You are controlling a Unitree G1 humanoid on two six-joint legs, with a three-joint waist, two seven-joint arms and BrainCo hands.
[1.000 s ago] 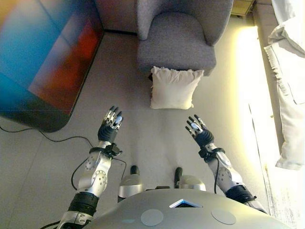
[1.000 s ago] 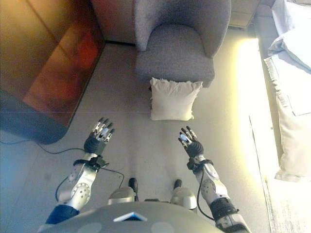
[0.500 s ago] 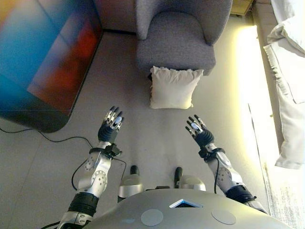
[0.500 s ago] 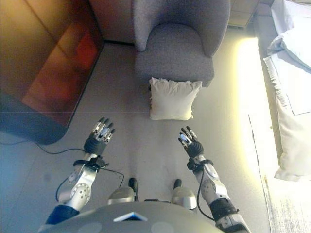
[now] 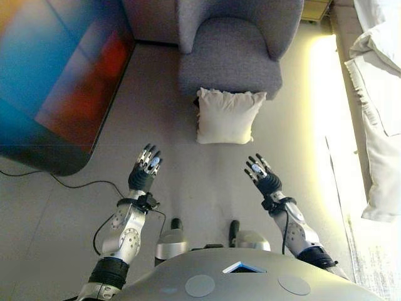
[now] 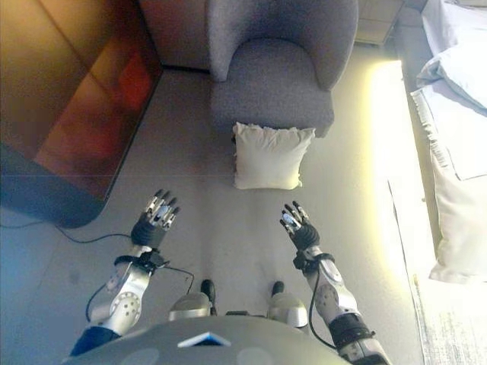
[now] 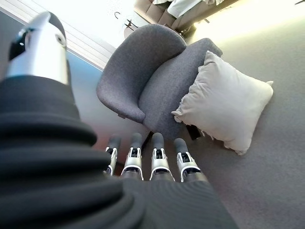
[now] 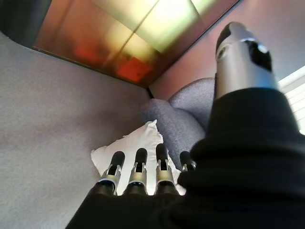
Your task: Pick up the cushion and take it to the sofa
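A cream square cushion (image 5: 229, 116) stands on the grey carpet, leaning against the front of a grey armchair (image 5: 232, 53). It also shows in the left wrist view (image 7: 228, 107) and the right wrist view (image 8: 128, 143). My left hand (image 5: 145, 171) is open, held above the floor short of the cushion and to its left. My right hand (image 5: 263, 177) is open, short of the cushion and to its right. Both hands are empty and well apart from the cushion.
A large dark glossy panel (image 5: 56, 75) with coloured reflections stands on the floor at the left. White bedding (image 5: 379, 113) hangs at the right edge. Bare grey carpet (image 5: 200, 175) lies between my hands and the cushion.
The whole view has hardly shifted. Both hands have dropped a little in the picture; they stay open and empty. The cushion has not moved.
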